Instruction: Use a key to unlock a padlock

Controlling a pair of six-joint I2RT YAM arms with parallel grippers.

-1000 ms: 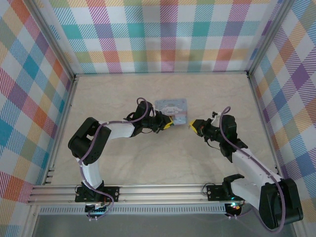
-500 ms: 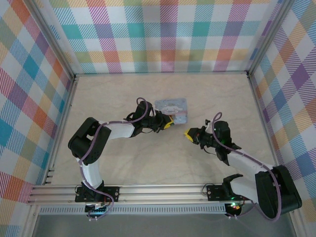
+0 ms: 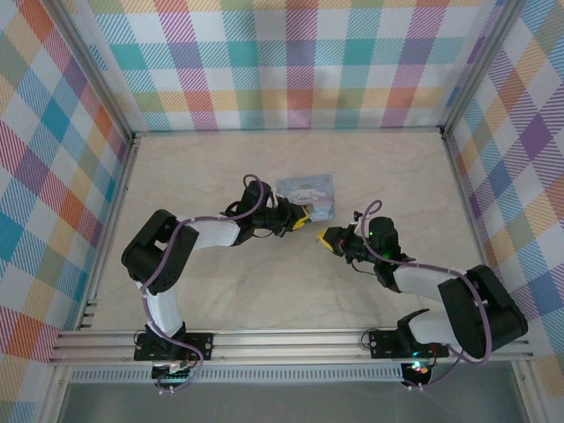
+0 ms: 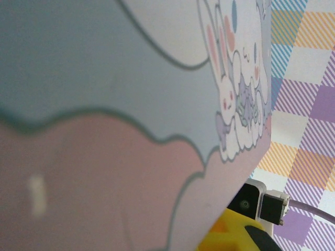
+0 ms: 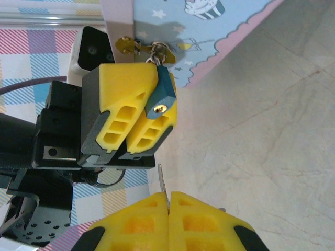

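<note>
Left arm: extends from its base forward and to the right, elbow raised, forearm low over the table (image 3: 220, 291), left hand (image 3: 302, 220) near mid-table. Its yellow fingers (image 5: 118, 104) are clamped on the padlock (image 5: 161, 97). Right arm: folded, forearm running leftward, right hand (image 3: 326, 236) near the left hand, not touching it. Right fingertips (image 5: 191, 206) are pressed together, gripping the key (image 5: 162, 180), whose blade points toward the left hand.

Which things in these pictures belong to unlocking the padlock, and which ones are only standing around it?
Belong to the job:
- padlock, hanging on the pale-blue tin box
- key, a thin blade
- left arm's fingers, pinching the padlock
- right arm's fingers, shut on the key

Only around:
- table
- plaid walls
- metal frame rail
</note>
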